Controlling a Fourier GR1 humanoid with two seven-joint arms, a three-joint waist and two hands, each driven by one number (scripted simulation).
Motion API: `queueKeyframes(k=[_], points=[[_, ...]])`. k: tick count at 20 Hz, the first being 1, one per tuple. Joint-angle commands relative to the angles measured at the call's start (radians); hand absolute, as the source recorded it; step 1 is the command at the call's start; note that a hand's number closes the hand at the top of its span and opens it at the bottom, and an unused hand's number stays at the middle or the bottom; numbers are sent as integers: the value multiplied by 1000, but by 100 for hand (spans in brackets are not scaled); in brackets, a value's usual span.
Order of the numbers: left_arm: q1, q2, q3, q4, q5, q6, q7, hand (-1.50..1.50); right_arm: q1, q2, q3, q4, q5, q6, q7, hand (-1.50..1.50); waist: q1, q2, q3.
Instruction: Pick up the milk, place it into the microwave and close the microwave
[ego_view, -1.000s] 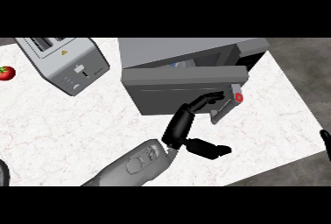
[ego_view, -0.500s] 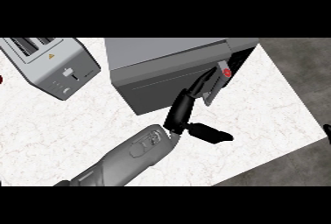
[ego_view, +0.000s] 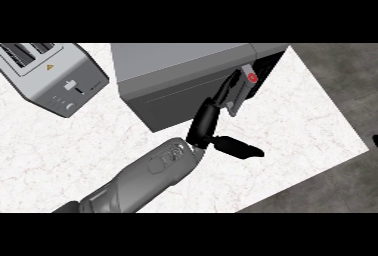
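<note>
so the left robot hand (ego_view: 215, 120) has flat, released fingers resting on the microwave (ego_view: 184, 75) door just ahead of it, milk not visible, right hand out of shot.

**White bench over grey floor**

A white, faintly veined marble bench (ego_view: 88, 135) fills most of the view. Dark grey mottled floor (ego_view: 332, 65) shows past its right edge and lower right corner. Light is even, with soft shadows.
</note>
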Motion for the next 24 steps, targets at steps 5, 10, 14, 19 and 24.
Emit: queueKeyframes(k=[5, 10, 14, 19, 24], points=[[-57, -10, 11, 47, 68, 23, -35, -150, -30, -43, -30, 14, -43, 4, 32, -150, -27, 6, 2], [-65, -10, -3, 71, 95, 29, -55, -150, -49, -48, -37, 10, -70, -6, 44, -150, -37, 6, 2], [-80, -10, -6, 79, 121, 31, -69, -150, -49, -63, -41, 13, -93, -4, 64, -150, -47, 5, 2], [-81, -10, -22, 91, 143, 37, -103, -150, -63, -87, -54, 19, -111, 4, 75, -150, -50, 6, 3], [-95, -10, -40, 99, 169, 42, -119, -150, -83, -105, -63, 28, -131, 6, 88, -150, -53, 7, 3]])
